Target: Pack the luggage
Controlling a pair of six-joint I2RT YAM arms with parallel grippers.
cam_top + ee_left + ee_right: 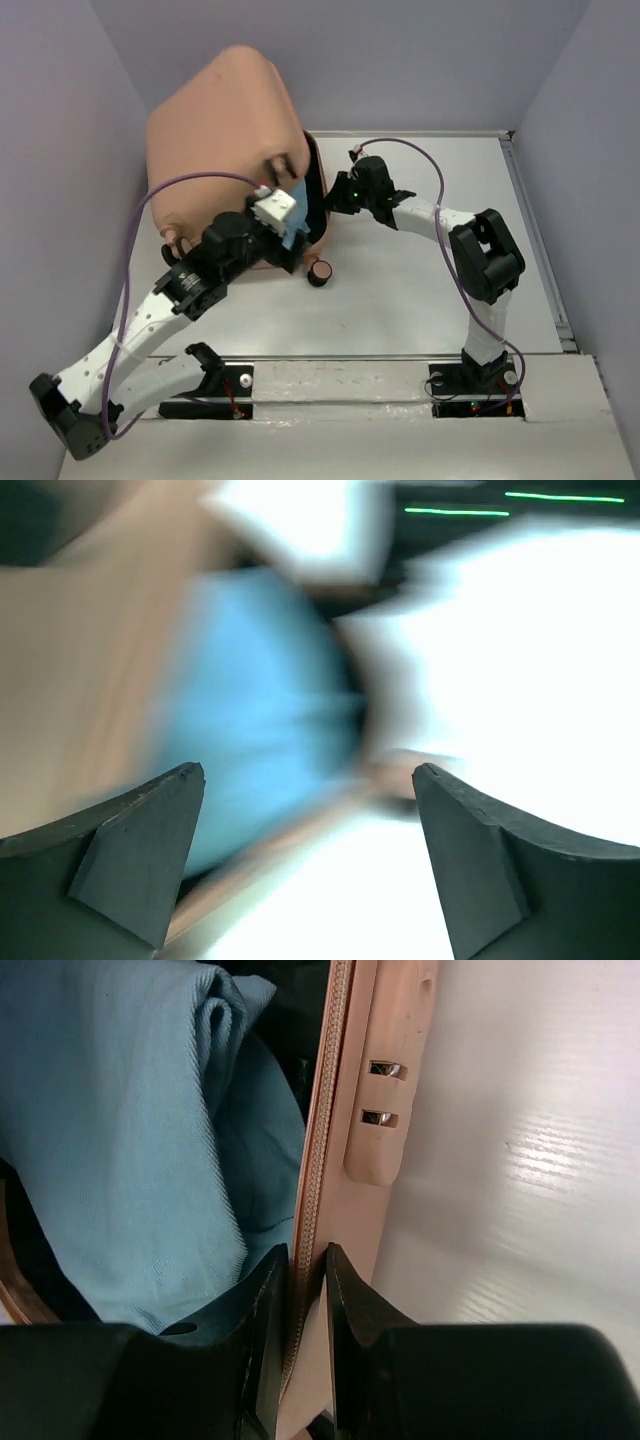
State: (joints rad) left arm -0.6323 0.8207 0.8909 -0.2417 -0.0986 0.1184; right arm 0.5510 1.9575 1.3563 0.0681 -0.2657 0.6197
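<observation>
The luggage (225, 120) sits at the far left of the desk (420, 290), its peach lid (200, 160) raised and tilted. Three wheels point toward the arms.

Only the right wrist view shows the contents clearly: a blue cloth (120, 1130) is bunched inside against the black lining, reaching up to the zipper (325, 1110) along the rim. From above, just a sliver of that cloth shows at the opening.

The same wrist view shows the right gripper (308, 1280) pinched narrowly on the zippered rim of the lower half, one finger inside and one outside.

The left wrist view is badly blurred, showing blue and peach smears. The left gripper (308, 772) stands wide apart with nothing between its fingers, just beside the opening.
</observation>
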